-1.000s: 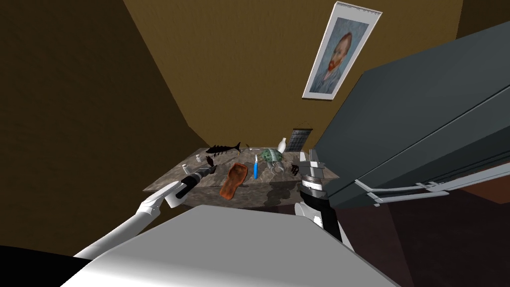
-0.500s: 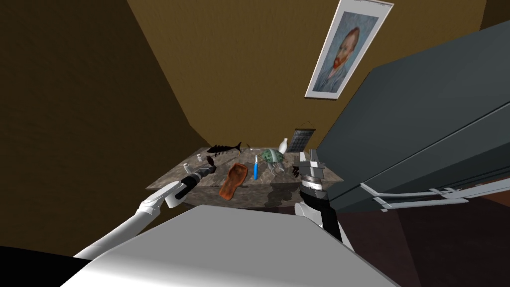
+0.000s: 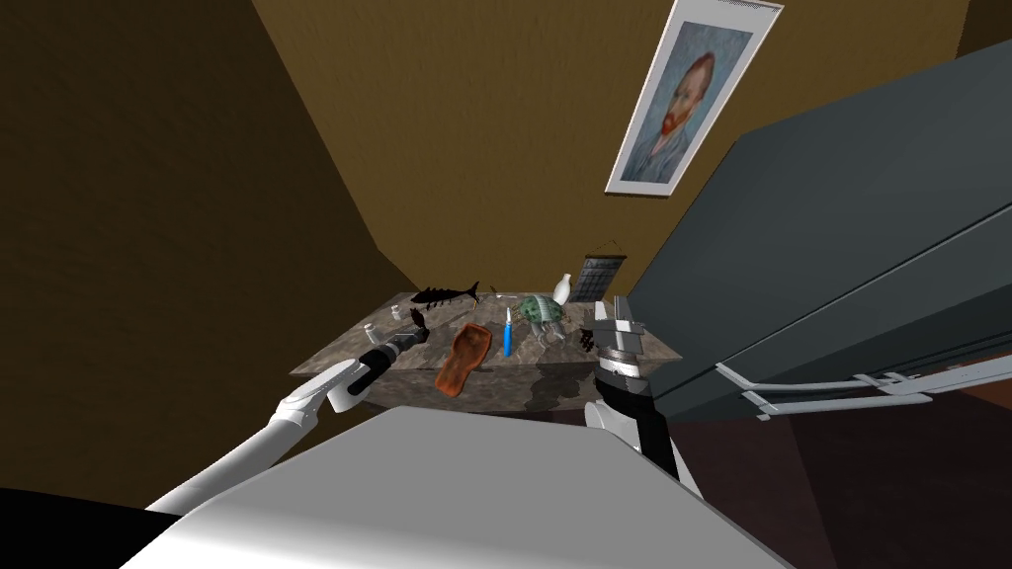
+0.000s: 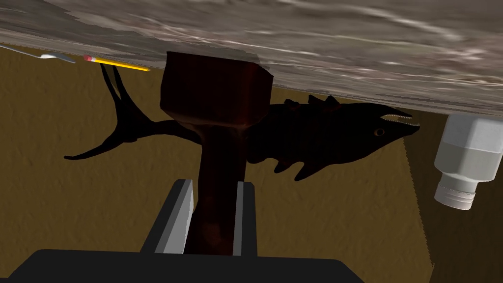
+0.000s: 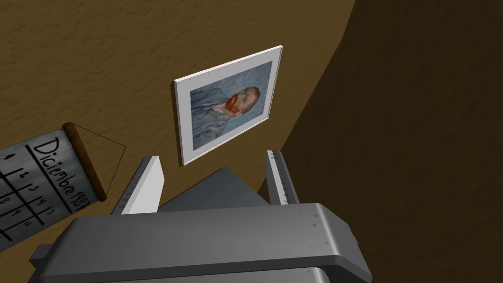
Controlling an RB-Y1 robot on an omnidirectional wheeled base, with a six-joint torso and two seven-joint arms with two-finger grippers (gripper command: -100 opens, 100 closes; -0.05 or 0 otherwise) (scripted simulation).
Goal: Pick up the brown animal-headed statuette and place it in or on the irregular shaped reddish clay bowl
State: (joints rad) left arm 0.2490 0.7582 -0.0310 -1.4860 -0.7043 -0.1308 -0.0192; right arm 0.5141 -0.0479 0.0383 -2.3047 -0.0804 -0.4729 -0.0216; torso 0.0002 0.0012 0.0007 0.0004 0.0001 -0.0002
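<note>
The dark brown statuette (image 4: 216,113) stands on the mottled stone table (image 3: 336,361) near its left side, seen small in the head view as the statuette (image 3: 418,319). My left gripper (image 4: 214,184) is shut on its slim upper part, a finger pressing each side; the left gripper (image 3: 415,334) reaches in from the table's near left edge. The reddish, irregular clay bowl (image 3: 464,359) lies just right of it, toward the front. My right gripper (image 3: 615,314) is raised at the table's right end, and in its wrist view the right gripper (image 5: 213,164) is open and holds nothing.
Behind the statuette lie a black fish figure (image 4: 334,132), a small white jar (image 4: 464,162) and a yellow pencil (image 4: 118,64). A blue pen (image 3: 507,336), a green turtle (image 3: 539,309) and a white bottle (image 3: 561,287) sit right of the bowl. A dark grey cabinet (image 3: 840,247) looms at right.
My left gripper's fingers have come together onto the statuette. My head camera shifted a little early on; the arms and table objects have stayed in place.
</note>
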